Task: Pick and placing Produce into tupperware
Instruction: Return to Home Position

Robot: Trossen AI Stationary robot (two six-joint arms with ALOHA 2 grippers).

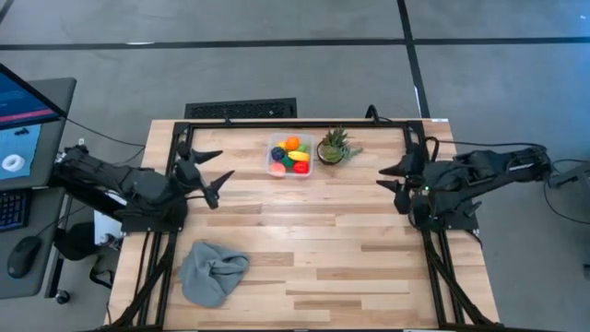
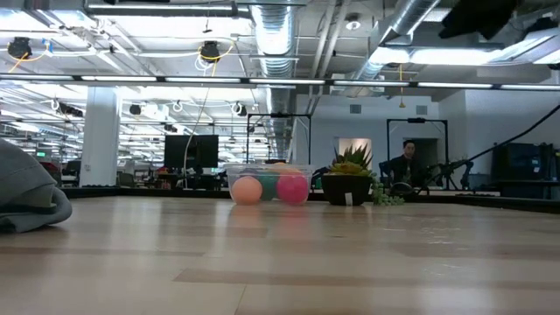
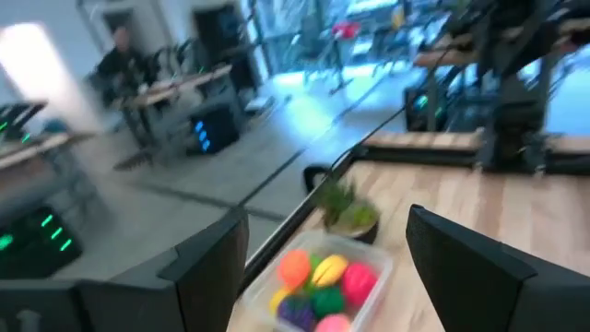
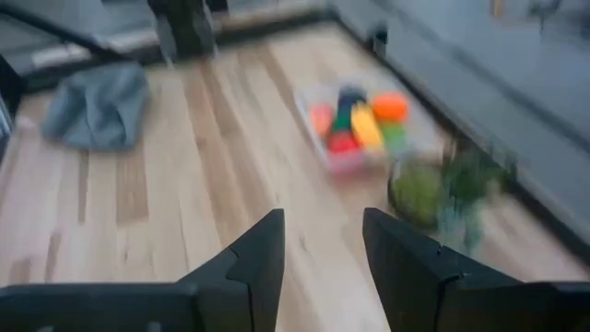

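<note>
The clear tupperware [image 1: 289, 157] stands on its base near the table's far edge and holds several pieces of toy produce [image 1: 293, 155]: orange, yellow, red, green, blue and pink. It also shows in the low view [image 2: 267, 185] and in both wrist views [image 3: 323, 281] [image 4: 359, 129]. My left gripper [image 1: 224, 166] is open, above the table to the left of the tupperware, and touches nothing; its wrist view shows the gap [image 3: 324, 217]. My right gripper [image 1: 383, 177] is open to the right of the potted plant, apart from everything, as its wrist view also shows [image 4: 323, 221].
A small potted plant [image 1: 332, 148] stands right beside the tupperware on its right side. A crumpled grey cloth [image 1: 212, 270] lies near the table's near left corner. Bare wood spans the middle of the table [image 1: 313, 231]. A person [image 2: 404, 164] sits in the room behind.
</note>
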